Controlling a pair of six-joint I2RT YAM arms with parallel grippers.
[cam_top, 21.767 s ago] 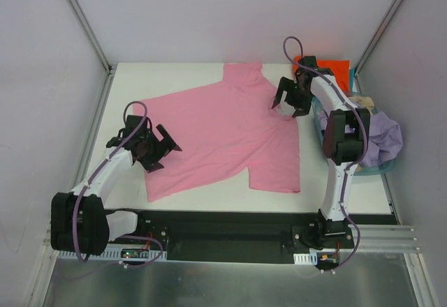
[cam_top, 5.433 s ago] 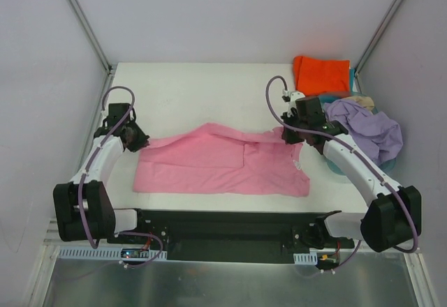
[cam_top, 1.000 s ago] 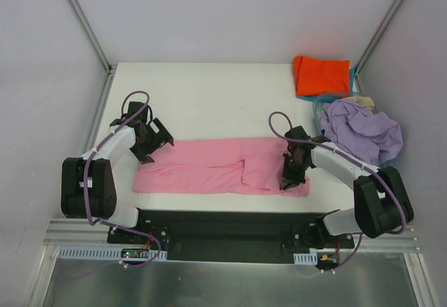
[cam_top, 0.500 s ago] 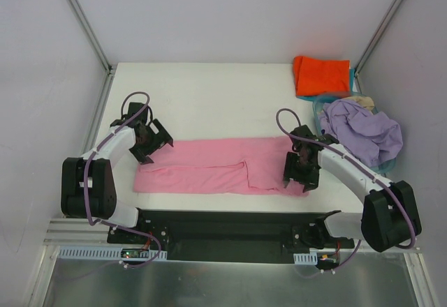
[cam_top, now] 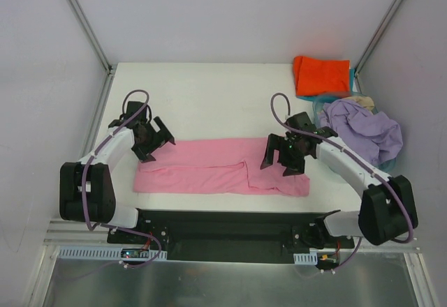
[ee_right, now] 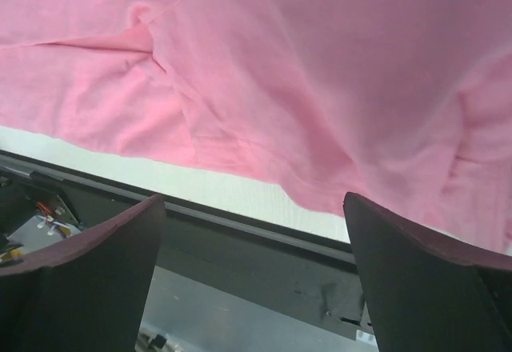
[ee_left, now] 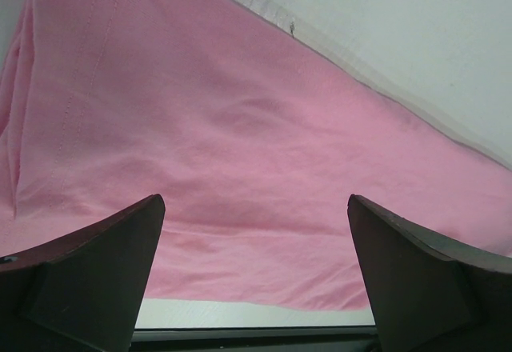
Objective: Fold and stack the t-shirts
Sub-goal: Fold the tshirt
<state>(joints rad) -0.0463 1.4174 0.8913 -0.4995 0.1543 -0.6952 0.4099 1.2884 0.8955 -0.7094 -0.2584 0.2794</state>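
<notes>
The pink t-shirt [cam_top: 216, 167] lies folded into a long strip along the near edge of the white table; it fills the left wrist view [ee_left: 240, 128] and the right wrist view [ee_right: 320, 72]. My left gripper [cam_top: 155, 141] is open and empty above its far left corner. My right gripper [cam_top: 280, 160] is open and empty above its right part. A folded orange-red t-shirt [cam_top: 321, 75] lies at the back right, a teal edge [cam_top: 350, 77] under it. The lavender t-shirt [cam_top: 367, 129] and a beige one [cam_top: 360, 101] sit in the basket.
The light blue basket [cam_top: 318, 108] stands at the right edge of the table [cam_top: 209, 98]. The black base rail [cam_top: 223, 227] runs along the near edge. Grey walls enclose left, back and right.
The shirt went from spread flat to a long folded strip. In the last second my right gripper rose off the shirt's right end and moved left and away; my left gripper barely moved.
</notes>
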